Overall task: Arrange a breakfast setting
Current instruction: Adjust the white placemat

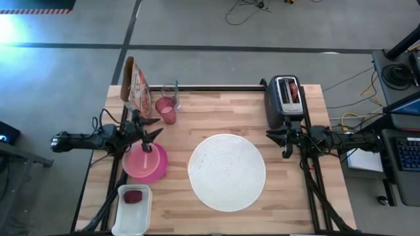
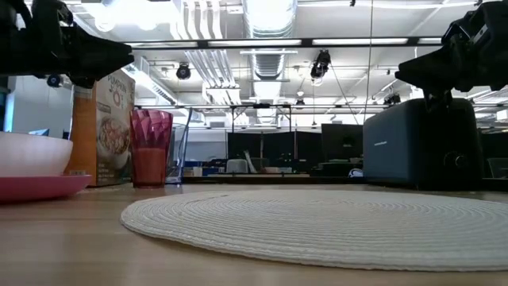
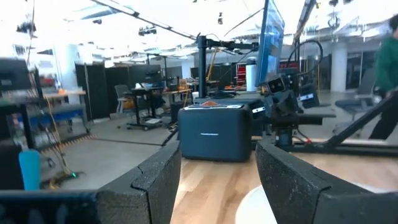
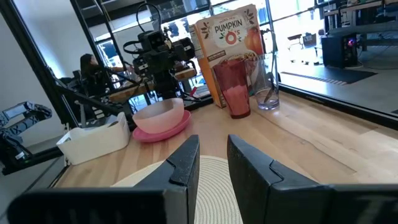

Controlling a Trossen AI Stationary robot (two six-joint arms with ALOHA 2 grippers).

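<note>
- Hovering well above and past the far rim of the pale pink bowl [image 1: 144, 156], the left claw [image 3: 217, 155] is released: its fingers stand well apart with nothing between them.
- The bowl sits on the smaller magenta plate [image 1: 157, 172], which lies on the left part of the counter [image 1: 216, 115], just beside the round white woven mat [image 1: 226, 172] at the middle.
- From the left claw, the mat lies toward the counter's centre, along the line the claw already points. As I read it, the coming move turns on this, and carrying plate and bowl onto the mat would be a short sideways shift.
- The left arm is plainly the nearer one for that stack, while the right arm waits well apart from it on the far side of the mat.
- The right claw [image 4: 212, 146] hangs beside the dark toaster [image 1: 285, 101], its fingers only narrowly parted and grasping nothing.
- Something brownish shows in the toaster's slot, probably the bagel [image 1: 293, 92]. That piece lies nearest the right arm.
- The pink tumbler [image 1: 165, 110] stands upright just behind the left claw, with the clear glass [image 1: 172, 93] behind it and a cereal box [image 1: 136, 85] beside them. A spoon [image 4: 268, 93] seems to stand in the glass.
- The dark red round fruit [image 1: 133, 196] rests in a white bin [image 1: 131, 219] at the near left corner, again on the left arm's side.
- Round things like these have no long axis to line up with, so the approach depends mainly on which rim the claw can reach.
</note>
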